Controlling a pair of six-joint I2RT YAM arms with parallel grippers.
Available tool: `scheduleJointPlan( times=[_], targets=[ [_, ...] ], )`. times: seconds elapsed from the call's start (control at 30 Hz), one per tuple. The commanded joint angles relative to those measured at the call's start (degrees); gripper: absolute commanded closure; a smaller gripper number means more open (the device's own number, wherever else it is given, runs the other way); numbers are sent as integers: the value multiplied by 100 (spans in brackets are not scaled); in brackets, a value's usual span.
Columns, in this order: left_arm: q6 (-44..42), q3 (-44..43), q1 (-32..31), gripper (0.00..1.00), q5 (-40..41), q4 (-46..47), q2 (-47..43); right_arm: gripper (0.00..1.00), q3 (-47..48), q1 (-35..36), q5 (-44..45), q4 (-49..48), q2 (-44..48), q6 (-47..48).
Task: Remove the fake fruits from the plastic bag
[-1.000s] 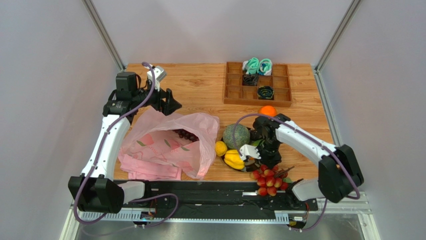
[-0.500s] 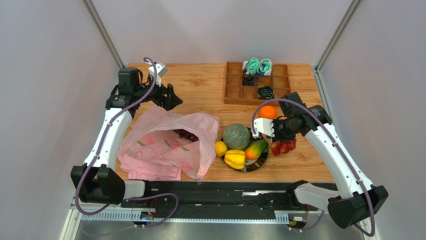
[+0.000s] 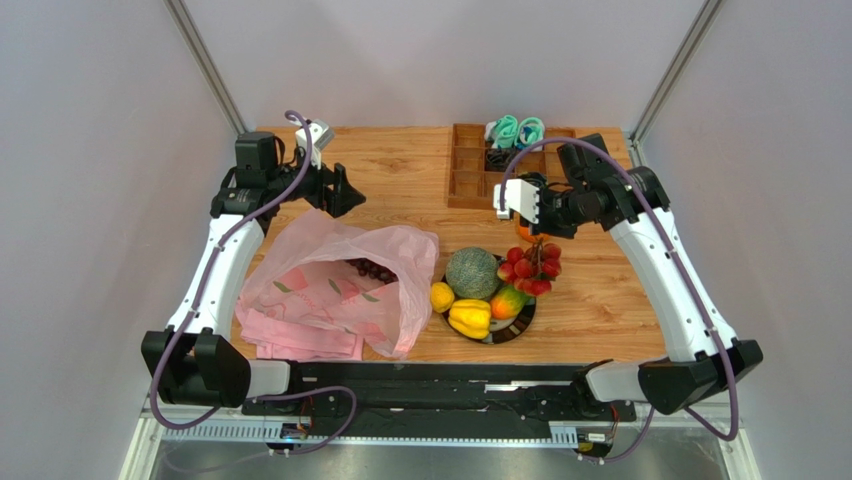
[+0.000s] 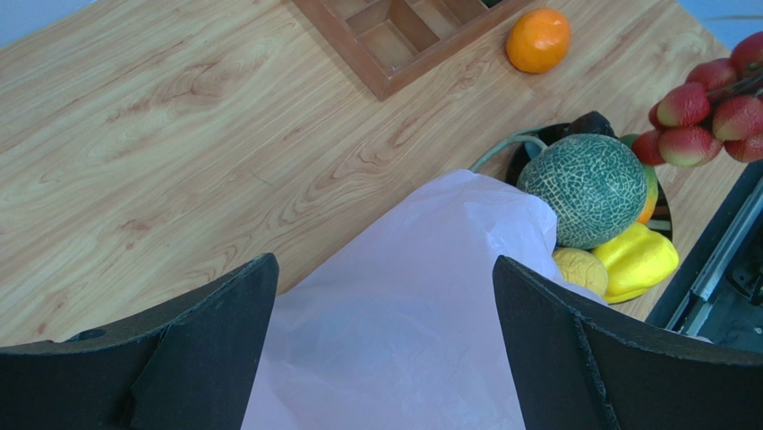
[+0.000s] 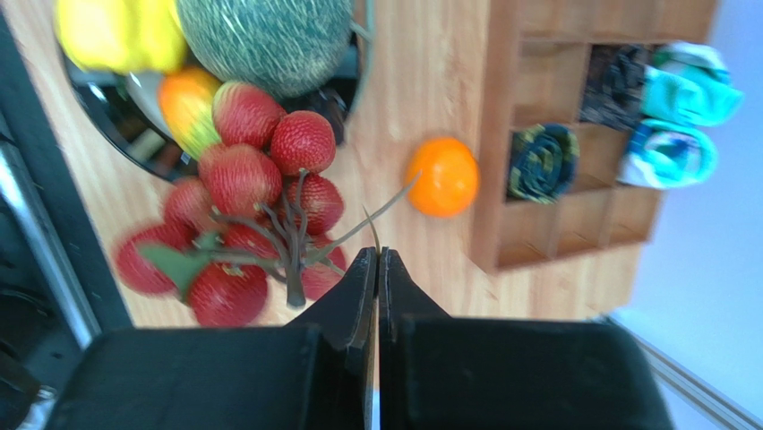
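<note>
The pink plastic bag (image 3: 340, 285) lies crumpled at the left, its mouth facing right, with dark purple grapes (image 3: 370, 268) just inside. My left gripper (image 3: 345, 195) hovers open over the bag's far edge (image 4: 403, 305), touching nothing. A netted melon (image 3: 472, 272), a lemon (image 3: 442, 296) and a yellow lobed piece (image 3: 470, 318) rest on a dark plate (image 3: 517, 331). My right gripper (image 5: 376, 255) is shut on the thin stem of the red berries (image 5: 251, 224). The bunch (image 3: 530, 268) hangs over the plate's far right side. An orange (image 5: 441, 176) sits on the table beyond.
A wooden compartment tray (image 3: 470, 180) with teal and dark items stands at the back right, close to the right gripper. An orange-green fruit (image 3: 508, 300) also lies on the plate. A black rail (image 3: 430, 385) runs along the near edge.
The right arm has carried the red berries from the near table edge up and back, and they now hang over the plate. The left gripper has barely moved.
</note>
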State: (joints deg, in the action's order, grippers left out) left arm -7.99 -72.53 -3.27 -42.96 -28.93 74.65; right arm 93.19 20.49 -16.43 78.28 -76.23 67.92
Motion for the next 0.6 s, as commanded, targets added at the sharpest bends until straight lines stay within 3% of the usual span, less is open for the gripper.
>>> scheduleJointPlan(
  times=[0.0, 0.57],
  targets=[
    [-53, -156, -7, 1, -11, 63, -223, 100, 297, -1, -861, -163, -173, -718],
    [-54, 108, -7, 1, 51, 36, -469, 100, -1215, 385, -1671, -849, 11, -1510]
  ],
)
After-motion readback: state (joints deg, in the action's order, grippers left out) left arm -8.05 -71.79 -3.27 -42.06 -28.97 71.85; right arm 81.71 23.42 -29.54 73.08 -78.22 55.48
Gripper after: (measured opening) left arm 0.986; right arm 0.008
